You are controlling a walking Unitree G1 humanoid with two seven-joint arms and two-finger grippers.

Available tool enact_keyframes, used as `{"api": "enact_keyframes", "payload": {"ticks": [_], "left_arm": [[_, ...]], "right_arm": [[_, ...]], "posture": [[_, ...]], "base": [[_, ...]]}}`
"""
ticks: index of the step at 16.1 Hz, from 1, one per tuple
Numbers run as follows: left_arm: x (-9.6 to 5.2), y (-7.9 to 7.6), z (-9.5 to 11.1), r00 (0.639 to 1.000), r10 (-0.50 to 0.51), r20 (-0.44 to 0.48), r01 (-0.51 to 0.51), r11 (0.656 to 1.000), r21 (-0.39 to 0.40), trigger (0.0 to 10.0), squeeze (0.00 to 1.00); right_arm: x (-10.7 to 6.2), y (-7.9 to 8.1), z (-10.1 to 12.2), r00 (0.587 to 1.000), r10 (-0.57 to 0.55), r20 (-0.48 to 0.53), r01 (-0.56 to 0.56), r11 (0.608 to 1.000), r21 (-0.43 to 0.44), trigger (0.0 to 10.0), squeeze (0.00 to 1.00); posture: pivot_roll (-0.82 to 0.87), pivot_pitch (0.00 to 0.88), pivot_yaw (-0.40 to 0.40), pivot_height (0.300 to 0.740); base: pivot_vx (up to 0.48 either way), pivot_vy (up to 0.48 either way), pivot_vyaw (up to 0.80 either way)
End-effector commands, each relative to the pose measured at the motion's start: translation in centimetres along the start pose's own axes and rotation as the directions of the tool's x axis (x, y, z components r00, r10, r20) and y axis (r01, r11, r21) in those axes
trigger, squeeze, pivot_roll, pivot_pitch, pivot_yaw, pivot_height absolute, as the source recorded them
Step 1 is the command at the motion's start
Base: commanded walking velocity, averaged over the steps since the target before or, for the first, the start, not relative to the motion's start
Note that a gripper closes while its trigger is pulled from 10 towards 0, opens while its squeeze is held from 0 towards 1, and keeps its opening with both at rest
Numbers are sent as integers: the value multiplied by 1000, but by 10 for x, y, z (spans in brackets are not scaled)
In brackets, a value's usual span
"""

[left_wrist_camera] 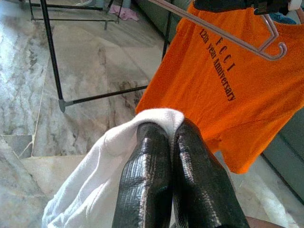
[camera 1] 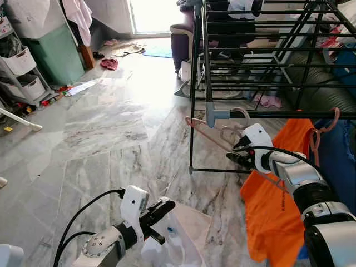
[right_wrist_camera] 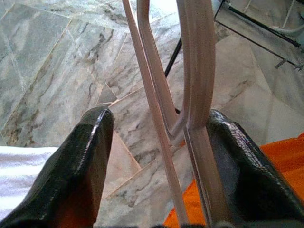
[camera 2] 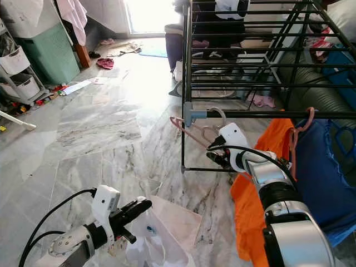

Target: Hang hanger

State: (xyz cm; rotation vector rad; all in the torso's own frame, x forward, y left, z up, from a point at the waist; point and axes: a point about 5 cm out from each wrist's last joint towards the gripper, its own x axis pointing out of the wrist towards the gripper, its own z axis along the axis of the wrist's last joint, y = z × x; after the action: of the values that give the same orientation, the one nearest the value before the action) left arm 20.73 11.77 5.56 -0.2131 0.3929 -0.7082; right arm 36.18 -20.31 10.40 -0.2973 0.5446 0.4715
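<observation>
A pink hanger hangs by its hook from the front bar of the black drying rack. My right gripper is at the hanger's lower end. In the right wrist view the hanger runs between the spread fingers and rests against one finger; the gripper is open. Low at the front left, my left gripper is shut on a white cloth that droops to the floor. An orange T-shirt hangs from the rack beside my right arm.
A second hanger on the same bar carries the orange T-shirt. A green bin and a white trolley stand at the far left. A purple suitcase is behind the rack; a red cloth lies on the marble floor.
</observation>
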Motion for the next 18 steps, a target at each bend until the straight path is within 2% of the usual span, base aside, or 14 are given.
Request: {"api": "enact_keyframes", "payload": {"ticks": [1,14,16,18], "left_arm": [[-1,-1,5,1000,-2,9,2,1000,21,10000,0],[0,-2,6,1000,-1,8,1,1000,28,10000,0],[0,-1,5,1000,-2,4,2,999,36,10000,0],[1,-1,5,1000,-4,2,4,999,38,10000,0]], "right_arm": [[0,0,7,1000,12,7,-12,1000,-23,0,0],[3,0,12,999,8,47,-8,1000,-5,0,0],[4,2,22,989,-12,144,1,997,74,0,0],[4,4,26,980,-30,194,1,989,150,0,0]], "posture": [[-62,65,23,740],[-60,61,22,740],[-60,57,22,740],[-59,52,20,740]], "base": [[0,0,0],[0,0,0],[0,0,0],[0,0,0]]}}
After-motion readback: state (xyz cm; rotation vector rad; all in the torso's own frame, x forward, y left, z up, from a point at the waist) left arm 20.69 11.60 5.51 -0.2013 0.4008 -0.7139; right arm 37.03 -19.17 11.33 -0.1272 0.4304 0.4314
